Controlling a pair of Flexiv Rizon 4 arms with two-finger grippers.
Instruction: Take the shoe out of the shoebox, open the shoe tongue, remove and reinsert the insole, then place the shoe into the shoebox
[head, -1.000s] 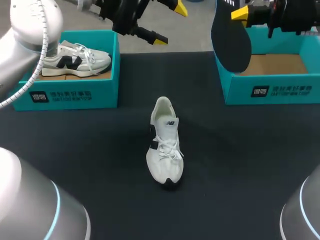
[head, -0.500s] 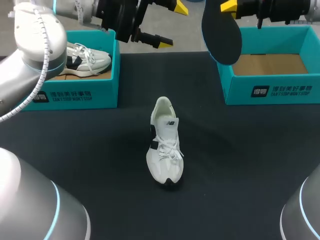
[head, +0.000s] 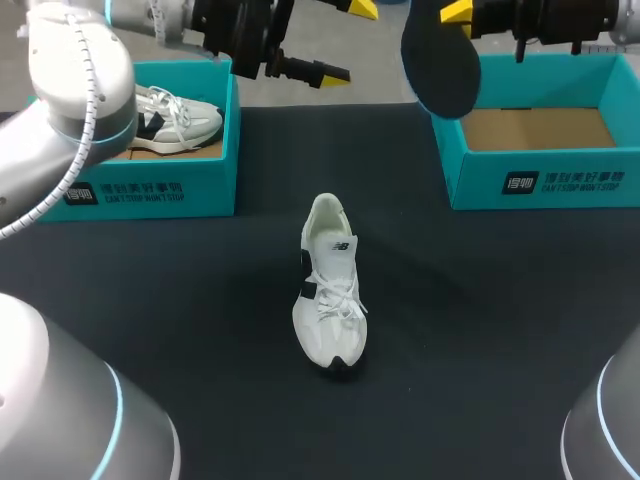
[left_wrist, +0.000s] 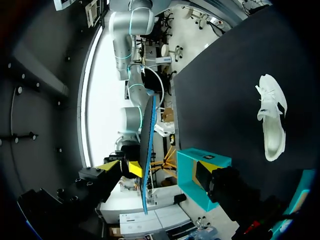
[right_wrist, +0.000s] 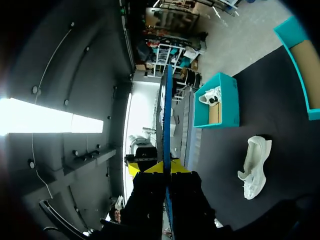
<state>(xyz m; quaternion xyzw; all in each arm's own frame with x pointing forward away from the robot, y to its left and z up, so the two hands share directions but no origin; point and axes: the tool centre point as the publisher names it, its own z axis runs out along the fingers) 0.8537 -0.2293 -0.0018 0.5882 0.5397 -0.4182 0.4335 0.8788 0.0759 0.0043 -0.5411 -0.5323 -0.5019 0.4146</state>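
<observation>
Right arm (head: 560, 15) high at 1 o'clock, right jaws clamped on hanging insole (head: 440, 60). Left arm (head: 70, 90) high at 11 o'clock, left jaws spread. Shoe (head: 330, 290) at worktop (head: 500, 300) centre.

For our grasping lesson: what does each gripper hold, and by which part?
The right gripper clamps the dark insole by its side edge, around mid-length. The left gripper is open, holding nothing.

Black print fronting left shoebox (head: 125, 192), right shoebox (head: 560, 182).
</observation>
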